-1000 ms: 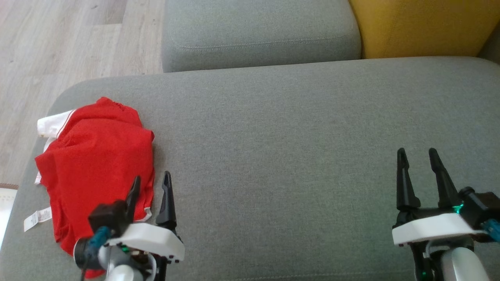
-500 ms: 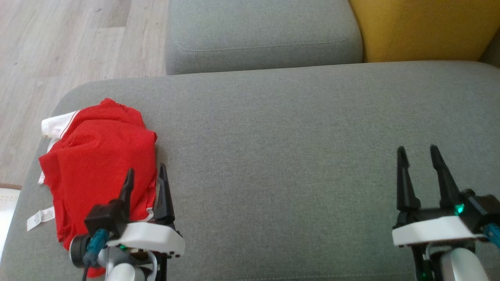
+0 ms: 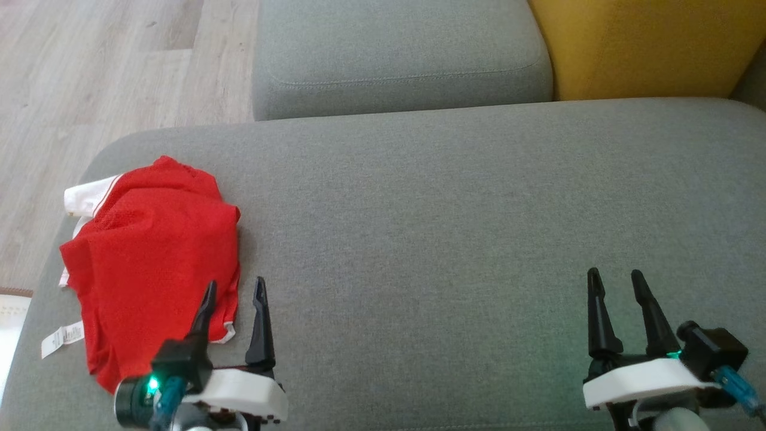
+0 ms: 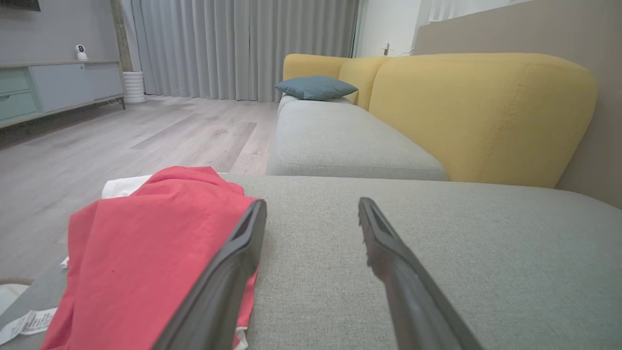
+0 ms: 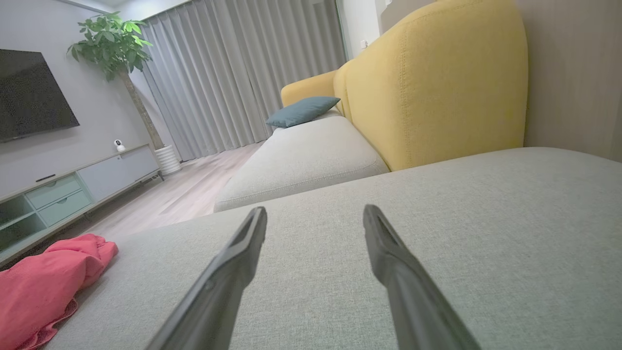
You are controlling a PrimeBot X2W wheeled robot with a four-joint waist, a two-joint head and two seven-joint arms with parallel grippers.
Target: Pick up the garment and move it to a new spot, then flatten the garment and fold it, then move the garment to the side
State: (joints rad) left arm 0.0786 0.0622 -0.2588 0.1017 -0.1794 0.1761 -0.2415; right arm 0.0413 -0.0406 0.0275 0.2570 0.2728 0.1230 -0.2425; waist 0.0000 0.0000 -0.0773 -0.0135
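Note:
The garment [image 3: 146,263] is a red piece with white trim and a white label, lying crumpled at the left end of the grey sofa seat [image 3: 455,239]. It shows at the left in the left wrist view [image 4: 146,253] and at the far lower left in the right wrist view [image 5: 43,287]. My left gripper [image 3: 234,288] stands open at the garment's near right edge, its left finger over the red cloth, holding nothing. My right gripper [image 3: 616,278] is open over bare seat at the lower right, far from the garment.
A second grey seat cushion [image 3: 401,54] lies beyond the seat, with a yellow backrest [image 3: 646,45] at the upper right. Wooden floor [image 3: 90,78] runs along the left. A teal pillow [image 4: 316,87] lies far down the sofa. A pale rug corner [image 3: 11,311] shows at left.
Both grippers have drawn back toward the bottom of the head view, the right one clearly. The left gripper's tips sit lower along the garment's right edge. The garment has not moved.

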